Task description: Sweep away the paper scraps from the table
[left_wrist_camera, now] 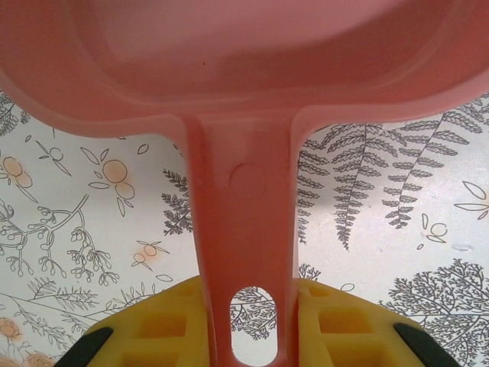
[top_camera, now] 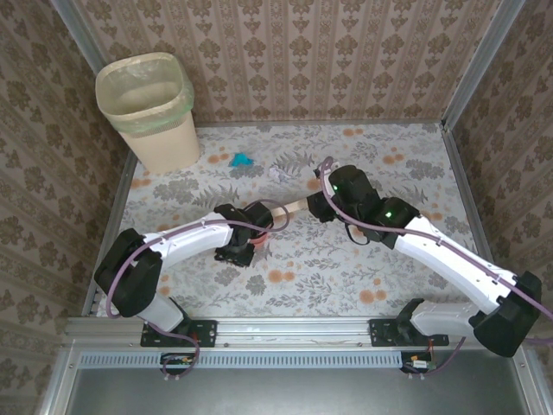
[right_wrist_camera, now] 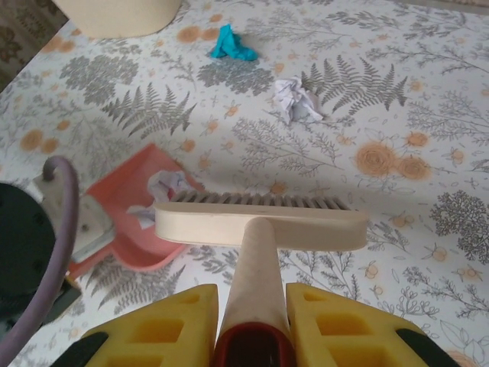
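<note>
Teal scrap (right_wrist_camera: pixel 231 44): loose on the surface (top_camera: pixel 406 164) close to its far edge, toward the far-left corner and near the foot of the bin (top_camera: pixel 164 143); not yet swept.
Pale crumpled scrap (right_wrist_camera: pixel 296 102): also loose, a little nearer than the teal one. It lies between that scrap and the brush (right_wrist_camera: pixel 260 225), apart from both.
White scrap (right_wrist_camera: pixel 164 186): lies at the mouth of the salmon-pink dustpan (right_wrist_camera: pixel 130 237), just beside the left end of the brush head, and looks gathered.
Progress: judged as partway. One scrap is in the pan and two are visibly left toward the far edge. Whether others lie under the arms cannot be told.
Brush: cream head in the middle of the surface, bristles pointing toward the far edge and the two loose scraps.
Right claw (right_wrist_camera: pixel 252 325): clamped on the brush handle, with yellow fingers (right_wrist_camera: pixel 172 329) pressed to either side of it.
Left claw (left_wrist_camera: pixel 248 321): clamped on the dustpan's handle, with the pan held out ahead over the patterned cloth.
Bin: cream with a pale green liner, standing in the far-left corner. Tipping the pan into it would seem to be the closing step, not yet done.
Writing: no brand, label or lettering can be read on the brush, the pan, the bin or the arms.
</note>
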Action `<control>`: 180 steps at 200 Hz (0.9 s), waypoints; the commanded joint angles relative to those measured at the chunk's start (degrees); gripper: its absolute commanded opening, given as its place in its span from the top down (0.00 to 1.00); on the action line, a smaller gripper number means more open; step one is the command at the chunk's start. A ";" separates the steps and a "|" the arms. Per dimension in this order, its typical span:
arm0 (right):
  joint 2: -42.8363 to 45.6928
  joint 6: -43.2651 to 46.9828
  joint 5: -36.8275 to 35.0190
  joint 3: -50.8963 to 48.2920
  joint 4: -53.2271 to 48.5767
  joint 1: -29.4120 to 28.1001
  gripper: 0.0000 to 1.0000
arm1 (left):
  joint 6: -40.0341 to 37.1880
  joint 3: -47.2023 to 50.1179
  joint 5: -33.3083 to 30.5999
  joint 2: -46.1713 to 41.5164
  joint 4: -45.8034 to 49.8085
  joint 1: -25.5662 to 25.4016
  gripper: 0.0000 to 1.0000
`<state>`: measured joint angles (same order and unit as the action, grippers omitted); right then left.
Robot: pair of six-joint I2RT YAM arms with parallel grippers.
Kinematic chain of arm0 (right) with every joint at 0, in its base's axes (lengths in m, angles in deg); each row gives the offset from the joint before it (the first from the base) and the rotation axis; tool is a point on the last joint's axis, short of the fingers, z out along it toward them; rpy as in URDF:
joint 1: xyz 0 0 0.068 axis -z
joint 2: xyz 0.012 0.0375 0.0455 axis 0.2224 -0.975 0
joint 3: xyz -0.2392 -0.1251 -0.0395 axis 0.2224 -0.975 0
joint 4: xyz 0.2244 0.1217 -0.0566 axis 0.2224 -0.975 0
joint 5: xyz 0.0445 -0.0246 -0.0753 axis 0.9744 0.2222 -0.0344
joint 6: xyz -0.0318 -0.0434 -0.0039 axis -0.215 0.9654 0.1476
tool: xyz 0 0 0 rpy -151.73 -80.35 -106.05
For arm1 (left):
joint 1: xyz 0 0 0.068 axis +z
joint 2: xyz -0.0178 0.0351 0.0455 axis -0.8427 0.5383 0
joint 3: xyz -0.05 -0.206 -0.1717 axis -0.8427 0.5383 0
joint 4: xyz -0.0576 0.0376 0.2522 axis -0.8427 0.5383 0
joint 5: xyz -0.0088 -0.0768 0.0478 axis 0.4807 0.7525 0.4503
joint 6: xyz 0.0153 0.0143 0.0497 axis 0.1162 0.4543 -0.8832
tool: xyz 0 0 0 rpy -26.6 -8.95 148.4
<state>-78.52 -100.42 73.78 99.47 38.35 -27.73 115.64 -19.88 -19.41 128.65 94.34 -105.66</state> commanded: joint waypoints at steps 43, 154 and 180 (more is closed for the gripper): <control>-8.97 -6.73 -4.03 -0.24 17.29 -0.42 1.00 | 0.83 0.99 -0.52 -1.60 1.53 0.33 1.00; -16.66 3.77 2.13 8.57 -0.40 -4.86 1.00 | 1.48 2.30 -1.34 -2.73 -0.37 0.28 1.00; -11.50 4.10 4.48 6.32 -1.58 -4.85 1.00 | 1.35 3.19 -2.09 -3.36 -2.04 -0.07 1.00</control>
<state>-95.79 -98.30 75.02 106.47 41.76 -32.12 116.03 -18.05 -19.87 126.97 93.05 -105.66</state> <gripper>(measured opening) 0.271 0.248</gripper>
